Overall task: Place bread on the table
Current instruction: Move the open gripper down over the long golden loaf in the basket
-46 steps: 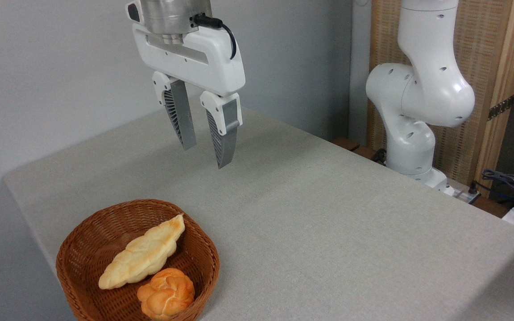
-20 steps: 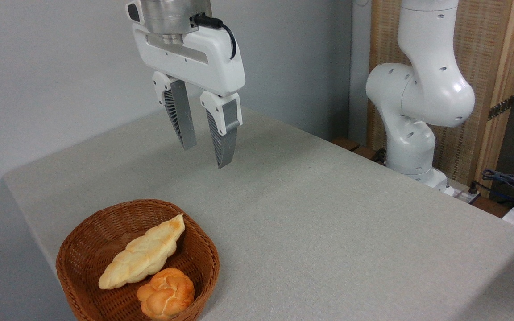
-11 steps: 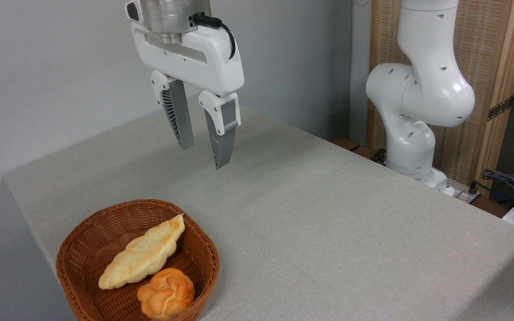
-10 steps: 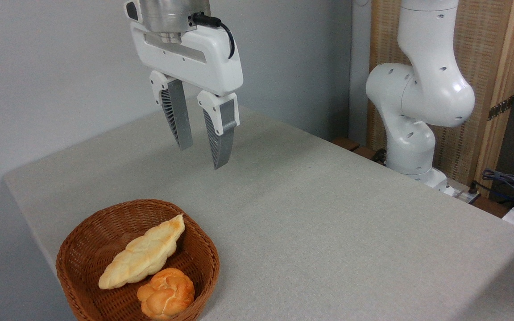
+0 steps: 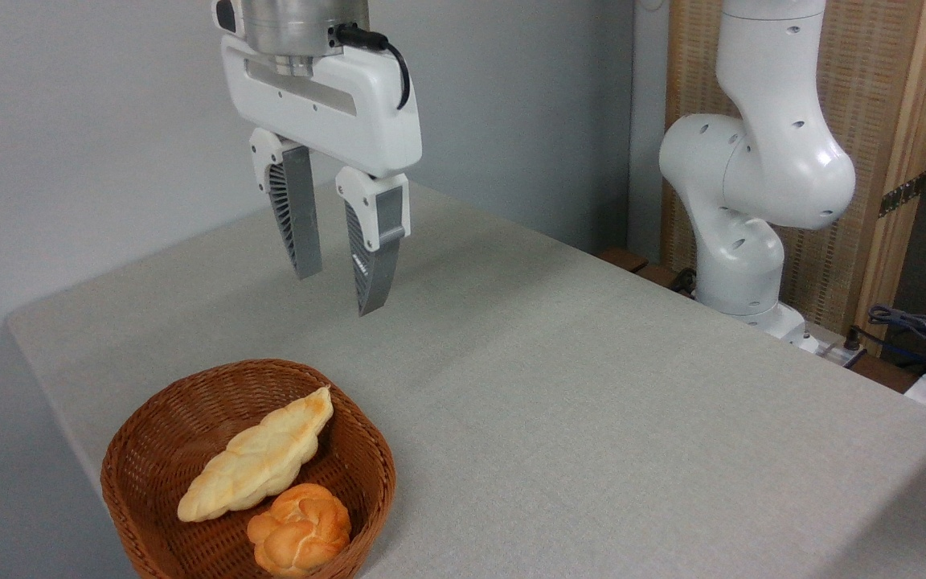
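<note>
My gripper [image 5: 338, 289] hangs above the table [image 5: 592, 386], jaws fully open, empty. Bread [image 5: 258, 456] lies in the basket [image 5: 153, 418], touching the roll [image 5: 300, 539]. Plan: close across loaf's middle, avoid roll.

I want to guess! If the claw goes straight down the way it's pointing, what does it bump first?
Probably the bare table behind the basket, not the bread. The open claw points down; depth is hard to judge.

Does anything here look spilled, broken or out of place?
Nothing stands out. The bread and a small roll lie neatly in the basket; the gripper hangs above the table, jaws open.
</note>
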### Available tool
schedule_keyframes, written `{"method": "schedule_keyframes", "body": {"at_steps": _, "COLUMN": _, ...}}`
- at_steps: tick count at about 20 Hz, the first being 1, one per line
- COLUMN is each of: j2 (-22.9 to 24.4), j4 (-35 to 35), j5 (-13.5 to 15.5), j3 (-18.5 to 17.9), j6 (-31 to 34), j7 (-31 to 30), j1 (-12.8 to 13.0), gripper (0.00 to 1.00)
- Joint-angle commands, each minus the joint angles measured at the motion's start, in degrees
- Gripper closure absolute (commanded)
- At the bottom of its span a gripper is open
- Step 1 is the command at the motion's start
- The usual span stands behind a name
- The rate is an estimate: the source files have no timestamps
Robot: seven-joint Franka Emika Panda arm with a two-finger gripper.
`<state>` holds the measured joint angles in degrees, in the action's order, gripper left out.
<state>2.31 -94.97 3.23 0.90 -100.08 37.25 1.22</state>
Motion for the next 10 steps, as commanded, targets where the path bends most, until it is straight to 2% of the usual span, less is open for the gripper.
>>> {"method": "schedule_keyframes", "body": {"at_steps": 1, "j2": 0.24, "j4": -2.67, "j5": 3.01, "j3": -0.2, "j6": -6.07, "j7": -1.04, "j1": 0.1, "gripper": 0.0}}
{"method": "schedule_keyframes", "body": {"at_steps": 3, "j2": -1.16, "j4": -2.67, "j5": 3.45, "j3": 0.15, "j6": -8.89, "j7": -1.39, "j1": 0.1, "gripper": 0.0}}
{"method": "schedule_keyframes", "body": {"at_steps": 6, "j2": -3.54, "j4": -3.02, "j5": 5.65, "j3": 0.76, "j6": -13.9, "j7": -2.54, "j1": 0.36, "gripper": 0.0}}
{"method": "schedule_keyframes", "body": {"at_steps": 10, "j2": -7.58, "j4": -3.2, "j5": 5.39, "j3": 3.48, "j6": -19.0, "j7": -2.19, "j1": 0.54, "gripper": 0.0}}
